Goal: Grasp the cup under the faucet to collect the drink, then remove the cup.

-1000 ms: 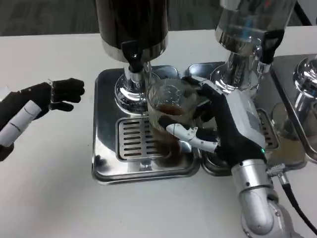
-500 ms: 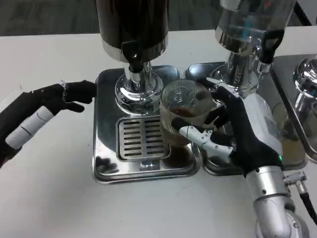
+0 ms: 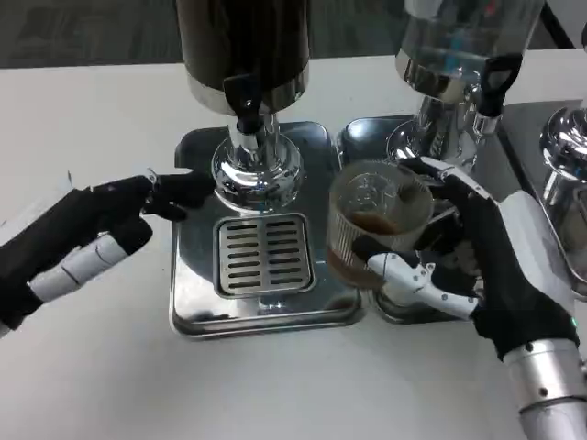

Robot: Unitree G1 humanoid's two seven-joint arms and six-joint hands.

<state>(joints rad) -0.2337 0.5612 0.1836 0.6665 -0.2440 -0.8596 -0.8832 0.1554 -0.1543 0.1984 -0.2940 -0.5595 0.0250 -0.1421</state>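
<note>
My right hand grips a clear ribbed cup holding a little brown drink. The cup is lifted and sits to the right of the slotted grate, above the seam between the two trays. The black faucet of the dark dispenser stands above the grate, with nothing under it. My left hand is at the left edge of the steel drip tray, its fingers apart and pointing toward the dispenser's chrome base; it holds nothing.
A second dispenser with a clear tank and black tap stands at the back right on its own tray. Another chrome base is at the far right. White table lies in front and to the left.
My right hand has carried the cup rightward and toward me, off the grate and away from the faucet. My left hand has moved right, reaching the tray's left edge.
</note>
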